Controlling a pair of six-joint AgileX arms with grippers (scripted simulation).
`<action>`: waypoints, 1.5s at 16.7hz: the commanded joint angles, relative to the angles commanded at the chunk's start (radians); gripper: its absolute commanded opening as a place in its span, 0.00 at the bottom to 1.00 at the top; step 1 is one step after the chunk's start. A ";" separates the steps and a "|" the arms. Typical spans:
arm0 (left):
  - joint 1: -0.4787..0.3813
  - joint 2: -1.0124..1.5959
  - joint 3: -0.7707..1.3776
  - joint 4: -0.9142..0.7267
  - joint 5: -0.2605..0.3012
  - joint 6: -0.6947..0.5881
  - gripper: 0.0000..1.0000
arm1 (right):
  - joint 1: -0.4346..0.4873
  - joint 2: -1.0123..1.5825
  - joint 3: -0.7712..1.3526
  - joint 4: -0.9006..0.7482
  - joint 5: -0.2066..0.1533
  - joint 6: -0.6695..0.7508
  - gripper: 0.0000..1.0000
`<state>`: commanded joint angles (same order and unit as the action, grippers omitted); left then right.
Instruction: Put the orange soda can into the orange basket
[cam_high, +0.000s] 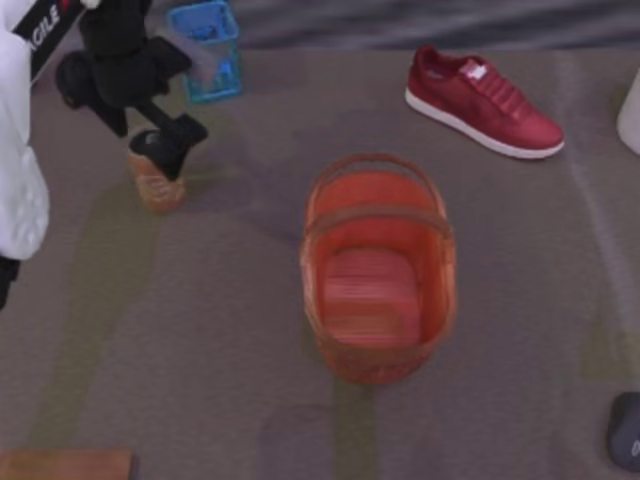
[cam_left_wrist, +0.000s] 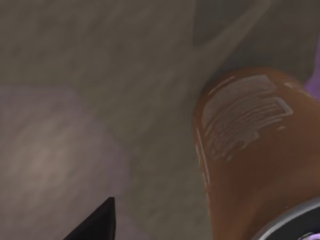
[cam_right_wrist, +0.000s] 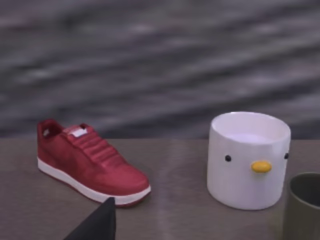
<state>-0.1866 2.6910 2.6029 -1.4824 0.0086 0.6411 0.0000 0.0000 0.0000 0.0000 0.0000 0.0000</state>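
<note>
The orange soda can (cam_high: 153, 185) stands upright at the table's far left, tan-orange with pale markings. My left gripper (cam_high: 168, 148) hangs right over its top, open. In the left wrist view the can (cam_left_wrist: 255, 160) fills one side, silver rim at the corner. One dark fingertip (cam_left_wrist: 100, 225) stands apart from the can with bare table between; the other finger is hidden. The orange basket (cam_high: 440, 290), oval and woven with an arched handle, sits mid-table to the right of the can. My right arm is out of the top view; one of its fingertips (cam_right_wrist: 102, 222) shows, held wide.
A small blue square basket (cam_high: 205, 50) stands just behind the left arm. A red shoe (cam_high: 482, 102) lies at the back right, with a white chick-faced cup (cam_right_wrist: 248, 160) and an olive cup (cam_right_wrist: 305, 205) to its right. A dark grey object (cam_high: 625, 432) sits at the front right, a brown block (cam_high: 65, 465) at the front left.
</note>
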 joint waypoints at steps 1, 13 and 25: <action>0.000 -0.012 -0.054 0.037 0.000 0.001 1.00 | 0.000 0.000 0.000 0.000 0.000 0.000 1.00; 0.003 -0.043 -0.195 0.152 -0.001 0.002 0.70 | 0.000 0.000 0.000 0.000 0.000 0.000 1.00; 0.003 -0.043 -0.195 0.152 -0.001 0.002 0.00 | 0.000 0.000 0.000 0.000 0.000 0.000 1.00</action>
<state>-0.1840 2.6484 2.4083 -1.3301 0.0080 0.6436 0.0000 0.0000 0.0000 0.0000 0.0000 0.0000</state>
